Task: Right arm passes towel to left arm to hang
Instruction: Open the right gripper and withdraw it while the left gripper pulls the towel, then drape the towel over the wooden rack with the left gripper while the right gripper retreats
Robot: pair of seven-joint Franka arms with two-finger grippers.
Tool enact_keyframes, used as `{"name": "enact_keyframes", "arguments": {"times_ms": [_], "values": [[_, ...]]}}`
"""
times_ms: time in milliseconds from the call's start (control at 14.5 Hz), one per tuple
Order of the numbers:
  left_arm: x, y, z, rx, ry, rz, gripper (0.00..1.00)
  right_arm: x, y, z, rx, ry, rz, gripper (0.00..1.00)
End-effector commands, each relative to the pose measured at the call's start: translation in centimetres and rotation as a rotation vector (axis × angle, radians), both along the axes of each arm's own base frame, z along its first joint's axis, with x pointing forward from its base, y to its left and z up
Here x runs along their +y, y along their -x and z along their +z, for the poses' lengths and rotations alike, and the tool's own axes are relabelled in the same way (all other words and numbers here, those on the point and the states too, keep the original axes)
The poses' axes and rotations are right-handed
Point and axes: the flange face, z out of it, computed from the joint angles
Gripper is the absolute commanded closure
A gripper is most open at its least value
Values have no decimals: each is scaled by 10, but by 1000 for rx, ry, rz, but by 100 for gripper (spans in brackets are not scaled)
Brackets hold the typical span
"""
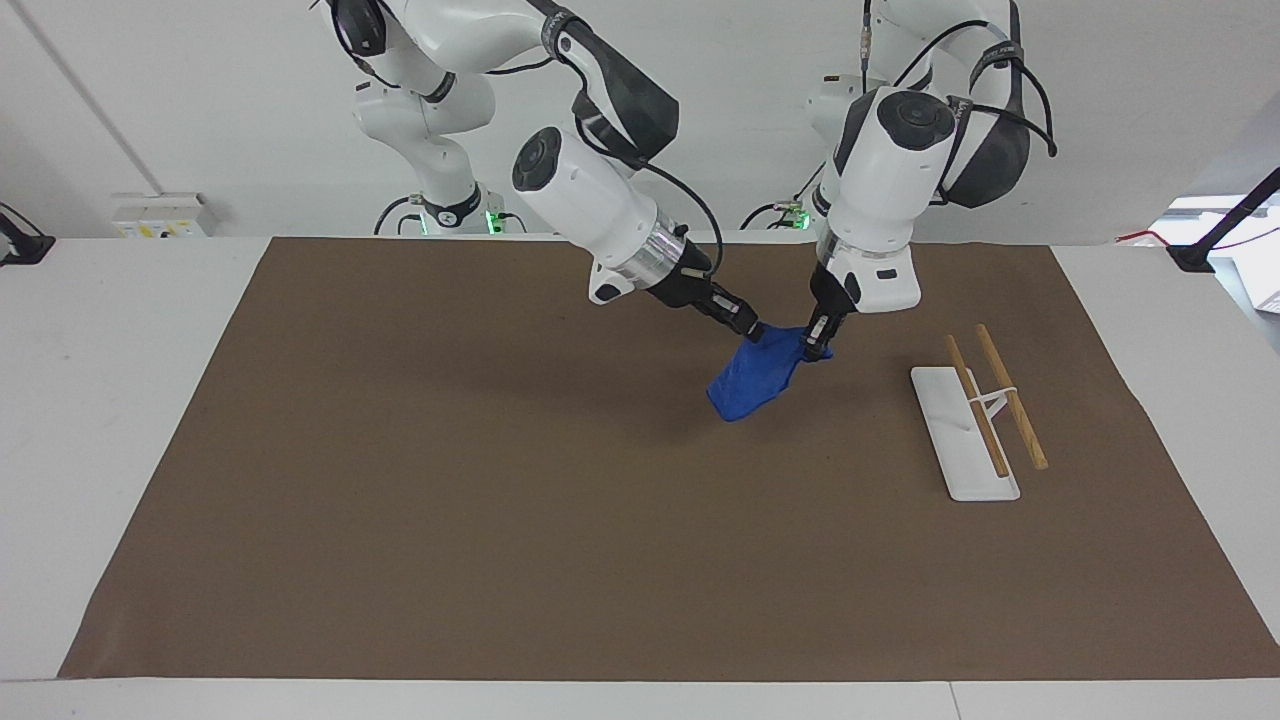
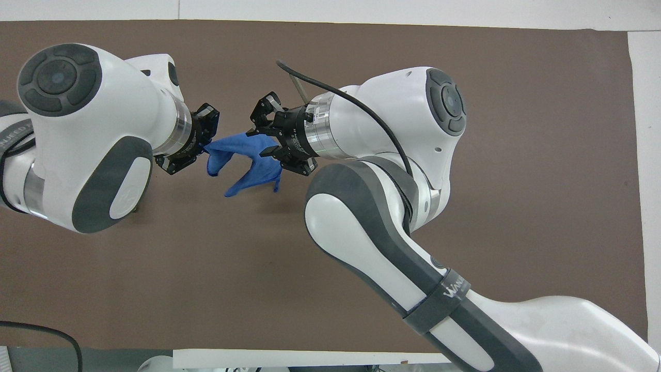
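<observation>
My right pincer (image 1: pixel 750 328) is up in the air over the middle of the worktop (image 1: pixel 400 520), opening to let go of one upper corner of the towel (image 1: pixel 756 378). My left pincer (image 1: pixel 820 340) is at the towel's other upper corner, over the same stretch of brown mat, and it looks pinched on the cloth, so the towel hangs from it alone, clear of the surface.

The towel is a small royal-blue cloth, soft and limp: its top edge runs slack from my left grip, and the rest sags in a folded point below. I judge it very light and in no way fragile, but it will bunch and slide if held by too little fabric, so a hold well in from the corner, on a doubled fold, seems safest. I cannot make out a hanging loop here.

Toward the left arm's end of the worktop stands the rack (image 1: pixel 975 420): a flat white base carrying two thin, round wooden rails side by side, smooth and rigid.
</observation>
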Motion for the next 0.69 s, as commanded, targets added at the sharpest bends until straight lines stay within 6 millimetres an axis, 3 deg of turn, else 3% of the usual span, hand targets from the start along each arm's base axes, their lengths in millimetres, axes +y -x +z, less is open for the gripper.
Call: {"name": "enact_keyframes", "arguments": {"times_ms": [0, 138, 277, 484, 623], "values": [[54, -19, 4, -9, -75, -43, 100, -44, -26, -8, -130, 159, 55, 0], [94, -36, 2, -18, -109, -89, 100, -91, -46, -13, -166, 238, 136, 0], [130, -47, 3, -30, -152, -137, 100, -154, -60, -10, -204, 327, 305, 0], [189, -70, 7, -104, -205, -183, 100, -250, -61, 12, -217, 495, 506, 0], [218, -76, 10, -125, -277, -233, 100, -285, -51, 25, -189, 658, 636, 0]]}}
